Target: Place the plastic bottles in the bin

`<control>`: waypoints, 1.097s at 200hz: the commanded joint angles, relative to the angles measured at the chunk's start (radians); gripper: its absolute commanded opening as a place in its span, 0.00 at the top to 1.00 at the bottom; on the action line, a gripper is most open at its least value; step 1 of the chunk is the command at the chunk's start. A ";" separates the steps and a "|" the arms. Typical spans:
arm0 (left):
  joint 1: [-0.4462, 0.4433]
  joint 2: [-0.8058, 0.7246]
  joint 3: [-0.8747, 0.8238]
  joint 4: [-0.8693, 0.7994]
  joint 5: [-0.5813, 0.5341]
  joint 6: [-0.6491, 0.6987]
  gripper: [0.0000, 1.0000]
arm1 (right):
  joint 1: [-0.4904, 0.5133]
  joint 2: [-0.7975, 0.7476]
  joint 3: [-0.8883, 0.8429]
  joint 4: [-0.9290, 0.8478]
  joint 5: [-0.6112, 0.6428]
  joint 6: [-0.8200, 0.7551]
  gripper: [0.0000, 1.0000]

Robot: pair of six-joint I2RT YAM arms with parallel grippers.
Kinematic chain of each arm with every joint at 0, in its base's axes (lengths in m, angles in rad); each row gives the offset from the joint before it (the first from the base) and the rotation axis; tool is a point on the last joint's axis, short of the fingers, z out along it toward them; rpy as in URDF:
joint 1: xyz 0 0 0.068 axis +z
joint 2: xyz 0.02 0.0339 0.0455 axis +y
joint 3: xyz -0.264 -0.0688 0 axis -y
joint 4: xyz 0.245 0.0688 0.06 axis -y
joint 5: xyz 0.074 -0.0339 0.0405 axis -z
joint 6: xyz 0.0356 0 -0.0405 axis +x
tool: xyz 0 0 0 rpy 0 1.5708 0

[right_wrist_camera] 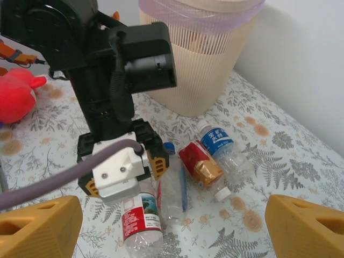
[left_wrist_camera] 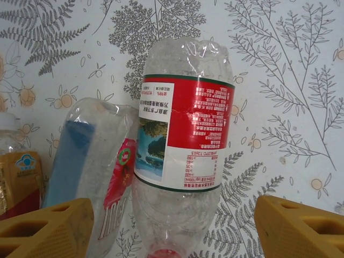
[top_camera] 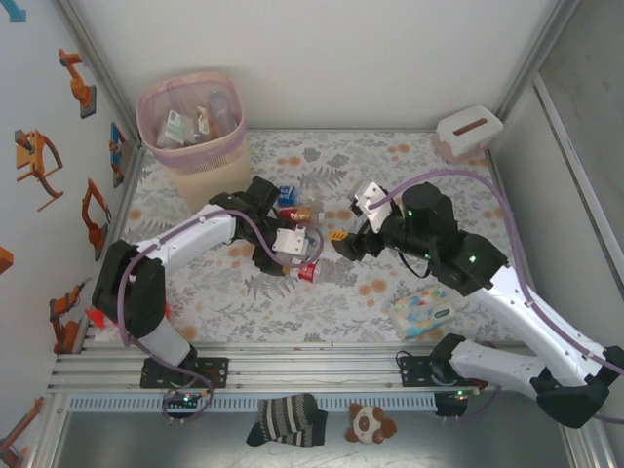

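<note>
Mid-frame, our left gripper (left_wrist_camera: 174, 228) stands wide around the red-label bottle (left_wrist_camera: 185, 145) — light, thin-walled, slippery — so we should pinch its labelled middle gently; our right gripper (right_wrist_camera: 172, 226) gapes empty.

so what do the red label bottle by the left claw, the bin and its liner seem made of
Red-label bottle: thin clear plastic, glossy; the fern-print cloth shows through its crinkled wall.
Bin: likely rigid beige plastic, matte, moulded in fine vertical ribs.
Liner: thin translucent pink film, probably plastic, folded over the rim.
</note>
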 commanded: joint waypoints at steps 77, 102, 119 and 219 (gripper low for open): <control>-0.026 0.142 0.033 -0.019 0.044 0.004 0.22 | 0.004 -0.062 0.013 0.006 0.002 0.017 0.13; -0.031 0.172 0.032 -0.016 0.041 -0.003 0.20 | 0.002 -0.067 0.011 0.005 0.005 0.018 0.13; -0.032 0.186 0.032 -0.013 0.041 -0.011 0.19 | 0.002 -0.072 0.009 0.003 0.012 0.017 0.13; -0.038 0.203 0.026 -0.007 0.039 -0.026 0.15 | 0.003 -0.103 -0.004 0.008 0.021 0.029 0.13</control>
